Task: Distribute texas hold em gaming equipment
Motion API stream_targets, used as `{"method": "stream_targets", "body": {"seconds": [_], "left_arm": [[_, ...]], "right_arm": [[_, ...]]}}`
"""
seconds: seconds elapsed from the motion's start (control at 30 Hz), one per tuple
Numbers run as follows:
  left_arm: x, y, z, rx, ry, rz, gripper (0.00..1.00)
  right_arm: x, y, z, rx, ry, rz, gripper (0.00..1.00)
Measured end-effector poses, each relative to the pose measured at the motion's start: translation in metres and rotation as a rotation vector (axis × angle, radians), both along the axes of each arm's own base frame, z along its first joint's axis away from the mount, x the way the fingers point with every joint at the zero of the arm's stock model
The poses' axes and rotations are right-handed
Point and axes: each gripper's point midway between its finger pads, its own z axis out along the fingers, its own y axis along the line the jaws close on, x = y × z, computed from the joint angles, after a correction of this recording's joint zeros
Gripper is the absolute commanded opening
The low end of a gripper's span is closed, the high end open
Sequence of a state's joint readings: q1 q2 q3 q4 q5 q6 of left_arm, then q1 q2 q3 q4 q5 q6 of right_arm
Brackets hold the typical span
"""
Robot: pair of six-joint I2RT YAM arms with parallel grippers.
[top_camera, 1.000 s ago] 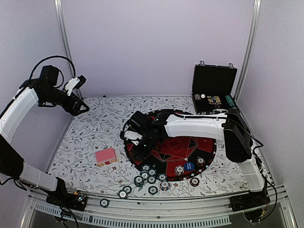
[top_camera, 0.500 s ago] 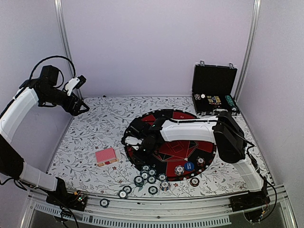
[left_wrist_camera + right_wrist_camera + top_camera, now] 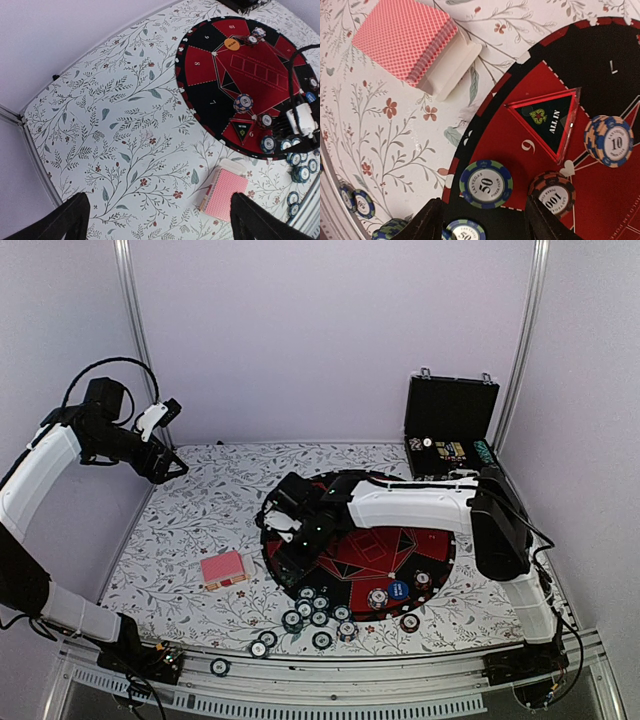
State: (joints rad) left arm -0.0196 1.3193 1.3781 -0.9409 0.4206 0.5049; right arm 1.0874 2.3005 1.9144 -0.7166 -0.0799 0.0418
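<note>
1. The right gripper (image 3: 484, 212) hangs low over the near-left rim of the round mat (image 3: 600, 55). Its fingers (image 3: 427, 222) stand apart and hold nothing.
2. Between them lies a green-and-blue chip (image 3: 464, 232), mostly cut off by the frame. We cannot tell whether it touches a finger.
3. Just beyond it, a 50 chip (image 3: 486, 186) lies flat on the rim, with a brown chip (image 3: 552, 192) beside it.
4. Further in, we see a triangular marker (image 3: 547, 120) and a short chip stack (image 3: 610, 140).
5. Off the mat, the card deck (image 3: 402, 37) lies face down on a white holder (image 3: 452, 67) on the flowered cloth (image 3: 395, 140).
6. More loose chips (image 3: 315, 610) lie on the cloth by the mat's near edge.
7. The left gripper (image 3: 159, 200) is raised over the far-left corner, its fingers (image 3: 65, 220) wide apart and empty.
</note>
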Motion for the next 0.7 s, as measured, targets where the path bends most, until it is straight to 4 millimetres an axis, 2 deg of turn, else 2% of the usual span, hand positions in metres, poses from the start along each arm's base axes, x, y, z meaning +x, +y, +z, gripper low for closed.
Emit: {"method": "stream_targets", "body": {"seconds": [0.1, 0.2, 0.3, 0.4, 0.6, 0.7], "left_arm": [[0.0, 0.0, 0.0, 0.0, 0.0, 0.0, 1.0], [0.0, 0.0, 0.0, 0.0, 0.0, 0.0, 1.0], [0.0, 0.0, 0.0, 0.0, 0.0, 0.0, 1.0], [0.0, 0.0, 0.0, 0.0, 0.0, 0.0, 1.0], [0.0, 0.001, -0.001, 0.003, 0.003, 0.002, 1.0], [0.0, 0.001, -0.001, 0.003, 0.004, 0.003, 1.0]], "right_arm": [[-0.002, -0.003, 0.029, 0.044, -0.012, -0.013, 0.58], [-0.011, -0.011, 0.057, 0.087, -0.018, -0.014, 0.63], [-0.027, -0.018, 0.071, 0.103, -0.014, 0.009, 0.66], [-0.051, -0.019, 0.07, 0.098, 0.002, 0.053, 0.67], [-0.111, -0.019, 0.044, 0.042, 0.068, 0.183, 0.67], [-0.129, -0.017, 0.041, 0.037, 0.084, 0.233, 0.67]]}}
